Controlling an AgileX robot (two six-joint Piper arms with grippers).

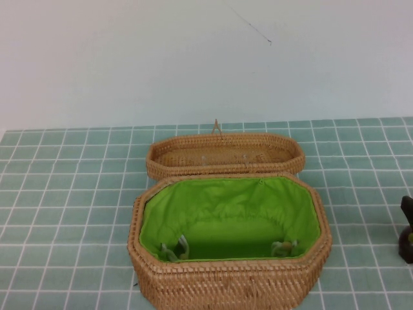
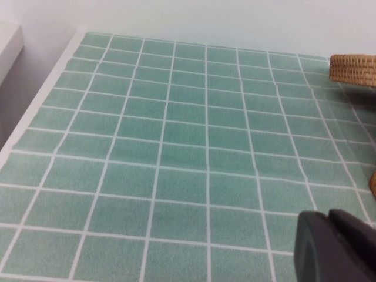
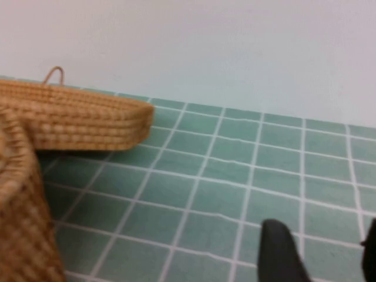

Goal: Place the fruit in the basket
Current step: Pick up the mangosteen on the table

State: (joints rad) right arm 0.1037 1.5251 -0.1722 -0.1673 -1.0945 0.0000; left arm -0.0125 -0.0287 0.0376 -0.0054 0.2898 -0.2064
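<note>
Reaching for the fruit is what I am doing at this stage, but I cannot make out a mangosteen for certain in any of the 3 views, so I cannot say where it is. The basket [image 1: 229, 284] is sitting open in the middle of the green tiled table [image 1: 64, 194], its bright green lining [image 1: 226, 213] bare, with the woven lid [image 1: 224, 155] lying flat just behind it and touching its far rim. Nothing is lying inside but the small ties [image 1: 174, 248] at the near wall.

My right gripper [image 3: 323, 249] is hovering low over the tiles to the right of the basket, and I am holding its 2 fingers spread, pinching nothing. In the high view a dark piece of that arm is peeking in at the right edge [image 1: 406, 229].

My left gripper [image 2: 338, 247] is hanging over the tiles to the left of the basket; only a dark corner of it is showing, but it is closed.

I am judging the pick as not yet begun: the next move is calling for finding the fruit first, then closing on it.
</note>
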